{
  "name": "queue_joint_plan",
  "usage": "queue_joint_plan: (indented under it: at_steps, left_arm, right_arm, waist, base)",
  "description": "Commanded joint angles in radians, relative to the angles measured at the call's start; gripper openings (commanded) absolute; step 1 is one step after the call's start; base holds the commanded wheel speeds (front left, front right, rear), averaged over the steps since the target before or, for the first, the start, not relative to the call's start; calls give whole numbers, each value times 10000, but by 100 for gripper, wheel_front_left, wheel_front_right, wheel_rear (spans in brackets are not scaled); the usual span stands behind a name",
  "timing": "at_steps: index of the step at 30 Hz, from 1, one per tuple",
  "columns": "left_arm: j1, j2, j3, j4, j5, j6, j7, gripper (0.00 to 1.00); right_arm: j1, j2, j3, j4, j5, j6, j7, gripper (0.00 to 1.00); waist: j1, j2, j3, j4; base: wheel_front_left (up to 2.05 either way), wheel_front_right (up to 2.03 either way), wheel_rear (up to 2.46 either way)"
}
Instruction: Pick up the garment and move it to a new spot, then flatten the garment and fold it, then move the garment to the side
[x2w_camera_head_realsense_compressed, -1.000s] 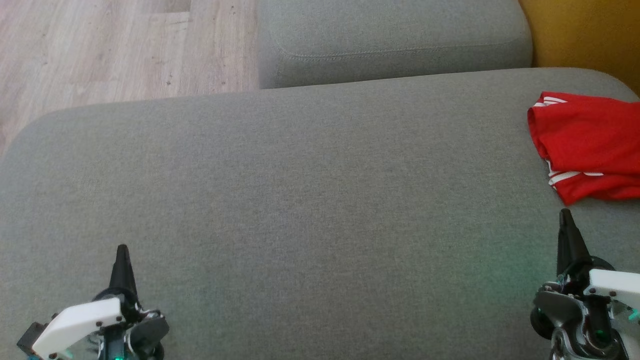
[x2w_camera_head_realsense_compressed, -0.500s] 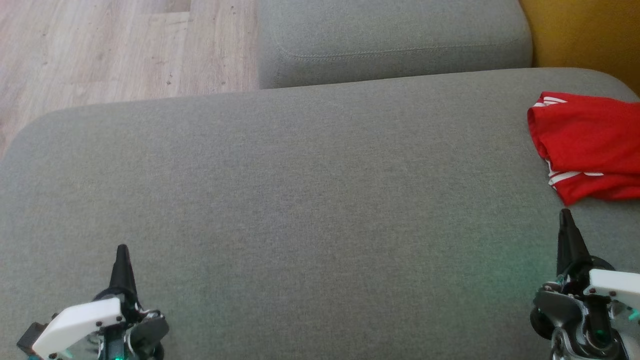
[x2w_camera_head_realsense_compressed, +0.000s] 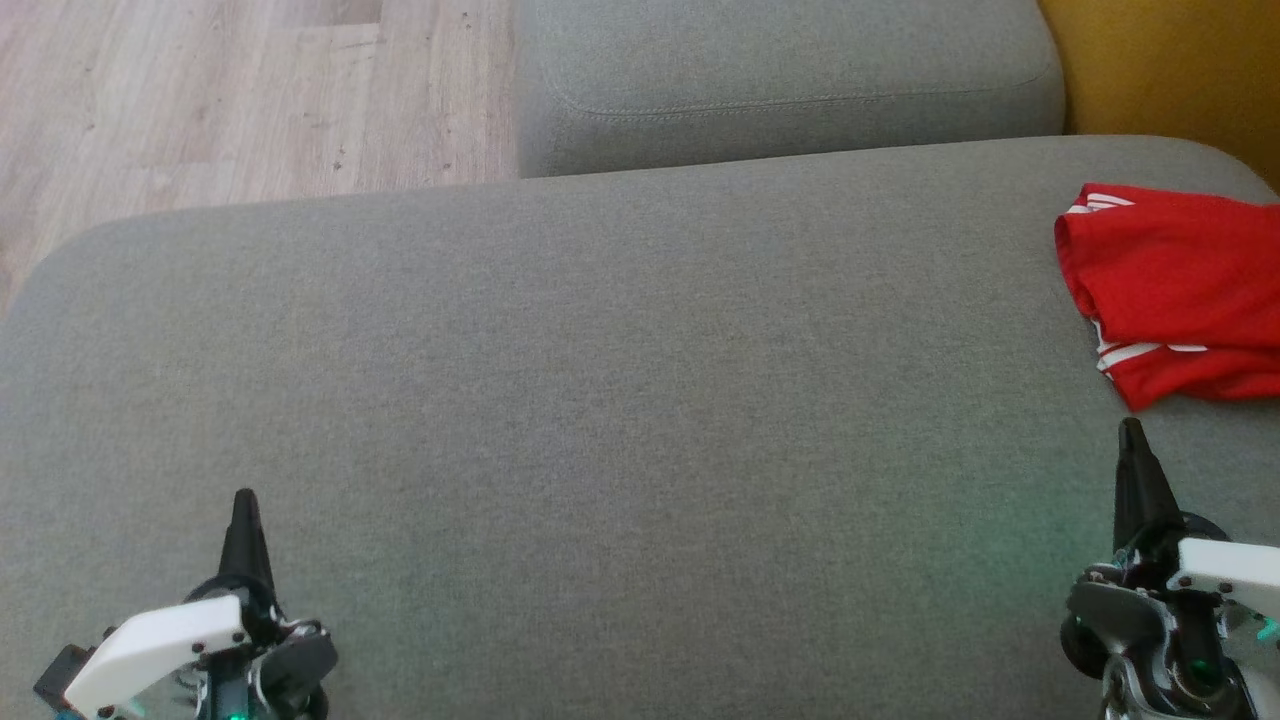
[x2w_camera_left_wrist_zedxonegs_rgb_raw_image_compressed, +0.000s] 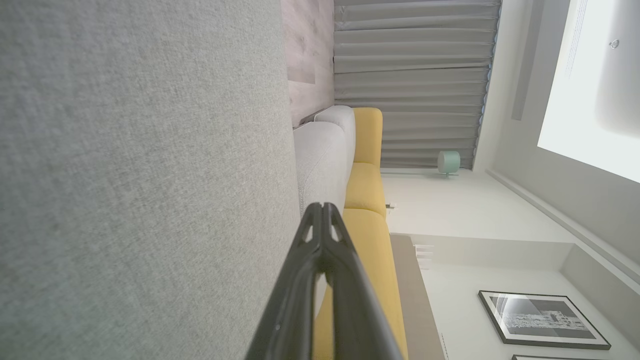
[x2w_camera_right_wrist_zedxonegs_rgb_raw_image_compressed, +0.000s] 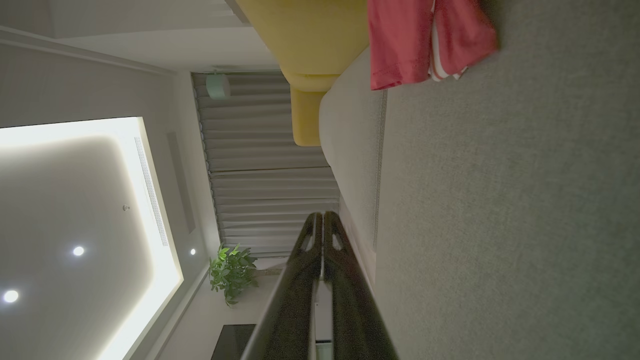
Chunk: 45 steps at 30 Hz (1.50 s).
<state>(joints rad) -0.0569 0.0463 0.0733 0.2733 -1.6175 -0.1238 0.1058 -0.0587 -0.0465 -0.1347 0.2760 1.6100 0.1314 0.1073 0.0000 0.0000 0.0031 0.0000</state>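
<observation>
Two grippers rest low over a grey sofa seat (x2w_camera_head_realsense_compressed: 640, 400), and each has its dark fingers pressed together with nothing between them. The left gripper (x2w_camera_head_realsense_compressed: 243, 497) sits at the lower left of the head view, its tip pointing up the picture over bare fabric. The right gripper (x2w_camera_head_realsense_compressed: 1131, 427) sits at the lower right, likewise drawn to a single point.

Just beyond the right gripper's tip in the head view lies the garment (x2w_camera_head_realsense_compressed: 1170, 285), a red piece with white stripes (folded rather than loosely bunched). It rests on the seat's far right side and runs off the picture's right edge. In the right wrist view it lies ahead of the fingers with open grey fabric between them, so the two are apart.

Past the seat stands a second grey cushion (x2w_camera_head_realsense_compressed: 780, 80), with pale wooden floor (x2w_camera_head_realsense_compressed: 200, 90) to its left and a yellow sofa section (x2w_camera_head_realsense_compressed: 1170, 60) to its right. The left wrist view also takes in grey curtains (x2w_camera_left_wrist_zedxonegs_rgb_raw_image_compressed: 410, 75) and a framed picture (x2w_camera_left_wrist_zedxonegs_rgb_raw_image_compressed: 542, 320). A green plant (x2w_camera_right_wrist_zedxonegs_rgb_raw_image_compressed: 232, 272) shows in the right wrist view.
</observation>
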Motion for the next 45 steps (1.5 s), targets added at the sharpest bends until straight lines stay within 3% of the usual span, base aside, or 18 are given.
queue_joint_plan:
  at_steps: [1, 45]
  left_arm:
    - [-512, 40, 415, -283, 98, -69, 83, 0]
    - [-512, 39, 414, -284, 97, -69, 82, 0]
  right_arm:
    - [-493, -37, 205, -312, -18, -7, 63, 0]
    - [-492, -37, 208, -313, -15, -7, 60, 0]
  waist:
    - [0, 0, 0, 0]
    - [0, 0, 0, 0]
  base:
    - [0, 0, 0]
    - [0, 0, 0]
